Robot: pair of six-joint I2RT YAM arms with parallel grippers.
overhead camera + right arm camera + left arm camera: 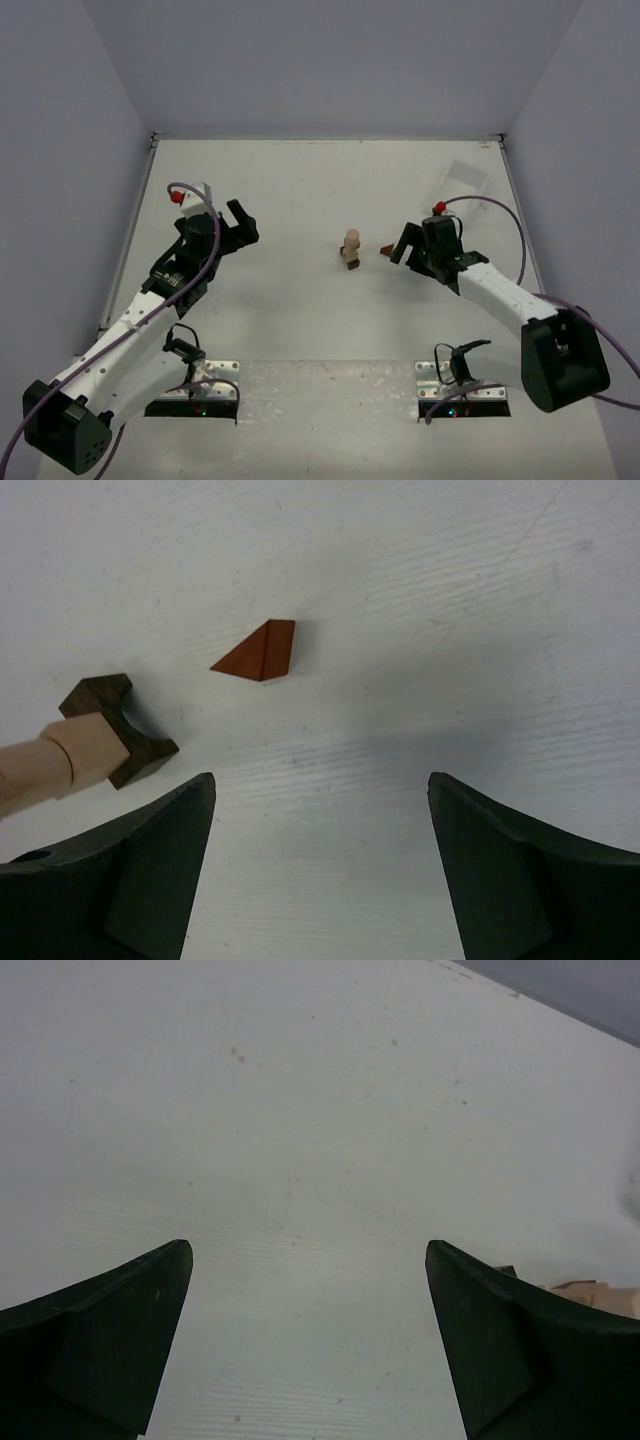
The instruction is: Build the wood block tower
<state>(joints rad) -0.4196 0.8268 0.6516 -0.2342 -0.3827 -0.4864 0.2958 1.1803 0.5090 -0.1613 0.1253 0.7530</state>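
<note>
The tower (351,247) stands mid-table: pale tan blocks stacked on a dark brown base. In the right wrist view the base (115,730) and the tan blocks (40,765) lie at the left. A reddish-brown wedge (386,249) lies on the table just right of the tower, and in the right wrist view it (258,652) sits ahead of the fingers. My right gripper (402,247) is open and empty just right of the wedge, its jaws (320,780) wide apart. My left gripper (238,230) is open and empty, well left of the tower; its wrist view (308,1250) shows bare table and a tan block edge (585,1288).
A clear plastic tray (465,178) lies at the back right near the wall. White walls close the table on the left, the back and the right. The two arm bases with their cables sit at the near edge.
</note>
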